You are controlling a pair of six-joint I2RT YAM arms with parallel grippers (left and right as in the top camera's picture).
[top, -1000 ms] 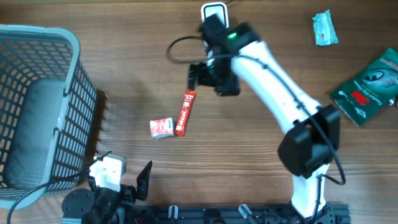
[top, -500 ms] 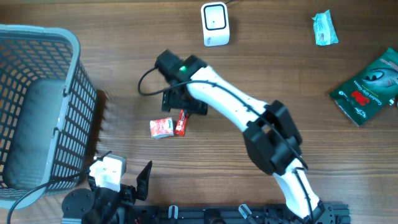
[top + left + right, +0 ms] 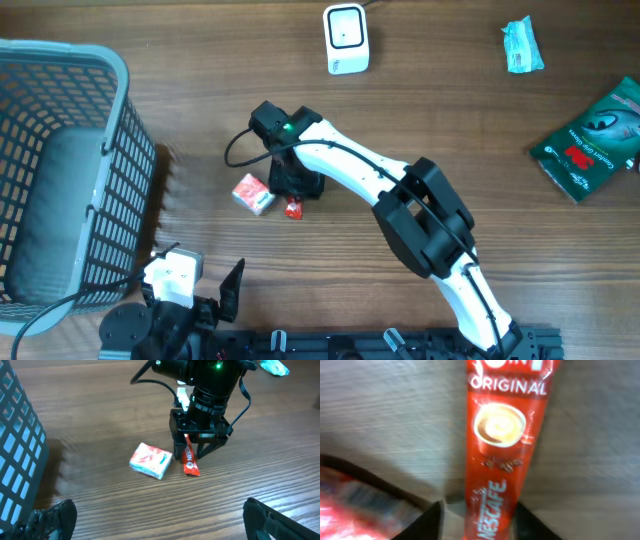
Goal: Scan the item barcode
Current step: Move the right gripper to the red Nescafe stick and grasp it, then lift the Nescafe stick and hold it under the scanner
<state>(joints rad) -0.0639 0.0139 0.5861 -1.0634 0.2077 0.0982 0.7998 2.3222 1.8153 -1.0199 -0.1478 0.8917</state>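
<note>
A red Nescafe coffee stick (image 3: 502,435) lies flat on the wooden table, and its lower end shows in the overhead view as the stick (image 3: 291,208). My right gripper (image 3: 479,510) points straight down over it, with one dark finger on each side. The jaws are partly closed. A gap remains on the left, while the right finger is at the stick's edge. The white scanner (image 3: 346,38) stands at the table's far edge. My left gripper (image 3: 160,520) rests wide open and empty near the front edge, looking at the right gripper (image 3: 192,455).
A small red-and-white packet (image 3: 253,194) lies just left of the stick, almost touching the right gripper's fingers. A grey mesh basket (image 3: 60,170) fills the left side. A green pack (image 3: 590,140) and a teal packet (image 3: 521,45) lie at the far right.
The right arm swung from beside the scanner down to the coffee stick and its jaws narrowed round it. The small packet shifted left and turned.
</note>
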